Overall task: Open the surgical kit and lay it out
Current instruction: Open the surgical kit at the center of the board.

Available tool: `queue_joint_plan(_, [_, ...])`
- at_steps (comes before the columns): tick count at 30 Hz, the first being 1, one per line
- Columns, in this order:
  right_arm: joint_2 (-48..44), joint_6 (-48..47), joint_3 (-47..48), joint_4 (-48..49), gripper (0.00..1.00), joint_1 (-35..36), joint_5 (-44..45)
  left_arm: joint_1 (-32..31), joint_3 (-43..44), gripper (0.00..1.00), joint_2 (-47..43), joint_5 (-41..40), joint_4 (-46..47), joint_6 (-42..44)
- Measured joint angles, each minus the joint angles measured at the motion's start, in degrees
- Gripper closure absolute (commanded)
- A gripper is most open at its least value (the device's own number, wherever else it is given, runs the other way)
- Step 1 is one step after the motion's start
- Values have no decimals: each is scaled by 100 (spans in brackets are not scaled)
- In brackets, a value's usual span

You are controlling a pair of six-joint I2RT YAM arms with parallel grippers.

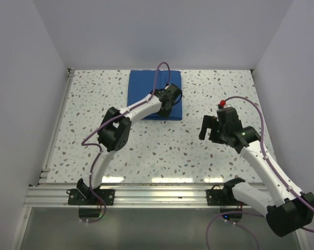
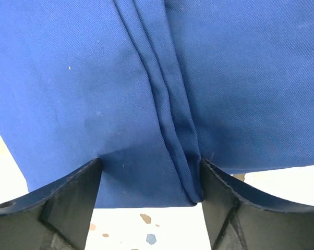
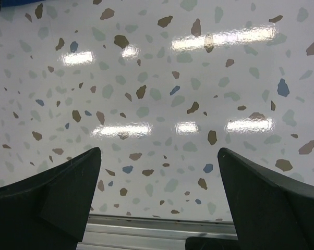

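Your left end effector (image 2: 151, 165) sits low over the near edge of the blue cloth wrap (image 1: 145, 86). Its jaws are apart and straddle a raised fold (image 2: 170, 120) that runs close beside one finger. The wrap lies folded shut at the middle of the bench's (image 1: 162, 151) far edge. Your right end effector (image 1: 208, 130) hangs wide open above the speckled surface toward the right edge, holding nothing.

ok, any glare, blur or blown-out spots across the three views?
Right wrist: strip-light glare streaks across the glossy speckled table, with the speckles washed out under them. Left wrist: blue cloth wrap is sharp, with weave and folds readable; the table strip below it is nearly blown out white. Top external: even light, only soft shadows, some glare along the table's near edge.
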Motion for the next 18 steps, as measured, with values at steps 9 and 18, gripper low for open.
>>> queue_joint_plan(9, [332, 74, 50, 94, 2, 0, -175, -33, 275, 66, 0, -81, -138, -2])
queue_joint_plan(18, [658, 87, 286, 160, 2, 0, -201, 13, 603, 100, -105, -264, -238, -7])
